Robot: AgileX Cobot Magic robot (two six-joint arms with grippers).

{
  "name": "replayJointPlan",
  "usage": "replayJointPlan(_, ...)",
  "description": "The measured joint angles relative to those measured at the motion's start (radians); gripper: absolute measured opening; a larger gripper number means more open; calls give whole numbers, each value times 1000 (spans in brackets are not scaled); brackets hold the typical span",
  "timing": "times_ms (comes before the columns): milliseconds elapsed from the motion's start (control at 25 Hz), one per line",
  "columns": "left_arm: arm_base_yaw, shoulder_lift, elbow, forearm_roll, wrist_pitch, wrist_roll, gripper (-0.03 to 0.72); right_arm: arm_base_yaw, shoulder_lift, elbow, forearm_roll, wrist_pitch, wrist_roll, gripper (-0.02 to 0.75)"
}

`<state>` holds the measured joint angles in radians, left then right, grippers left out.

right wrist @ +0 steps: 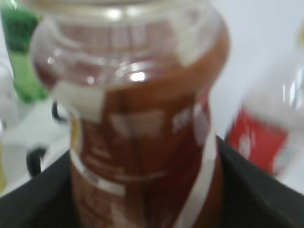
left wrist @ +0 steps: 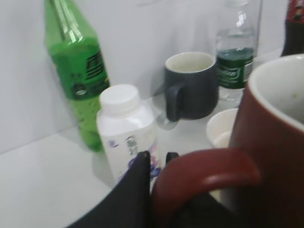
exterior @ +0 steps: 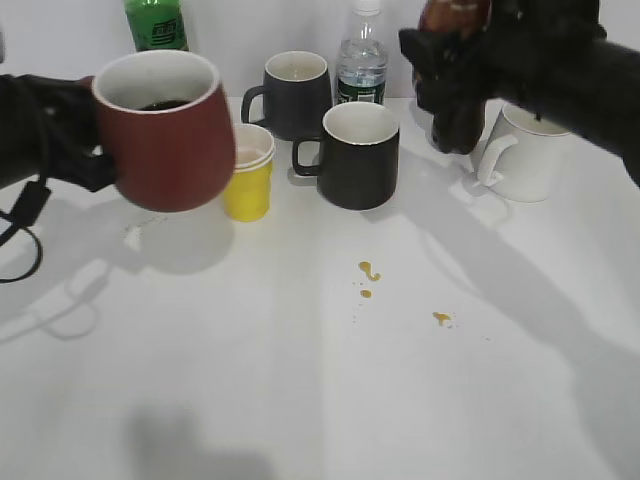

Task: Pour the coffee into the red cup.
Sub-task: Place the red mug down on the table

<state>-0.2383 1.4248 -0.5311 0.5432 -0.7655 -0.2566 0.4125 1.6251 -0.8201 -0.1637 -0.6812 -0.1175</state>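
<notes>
The red cup (exterior: 165, 135) is held off the table at the left, upright, with dark liquid inside. My left gripper (exterior: 95, 155) is shut on its loop handle (left wrist: 204, 173); the cup's body fills the right of the left wrist view (left wrist: 275, 156). The coffee bottle (right wrist: 142, 128) fills the right wrist view, brown liquid up to its wide neck. My right gripper (exterior: 455, 95) is shut on it and holds it high at the back right, where the bottle shows above and below the fingers.
On the table stand a yellow paper cup (exterior: 248, 175), two black mugs (exterior: 358, 155) (exterior: 293, 92), a white mug (exterior: 528, 155), a water bottle (exterior: 361, 60), a green bottle (exterior: 156, 25) and a white bottle (left wrist: 128, 130). Brown drops (exterior: 368, 272) lie on the tabletop. A red-labelled bottle (right wrist: 266, 128) is behind.
</notes>
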Motion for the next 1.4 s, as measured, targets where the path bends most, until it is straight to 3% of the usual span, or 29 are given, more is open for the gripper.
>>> replayJointPlan(400, 96, 18, 14, -28, 90, 2, 67, 0, -1, 146, 118, 16, 25, 510)
replayJointPlan(600, 101, 107, 14, -100, 70, 87, 67, 0, 6, 165, 128, 9, 28, 510)
replayJointPlan(1120, 106, 367, 14, -240, -209, 257, 67, 0, 106, 169, 134, -62, 29, 510)
replayJointPlan(1400, 106, 486, 14, -248, -327, 263, 67, 0, 109, 169, 134, -80, 29, 510)
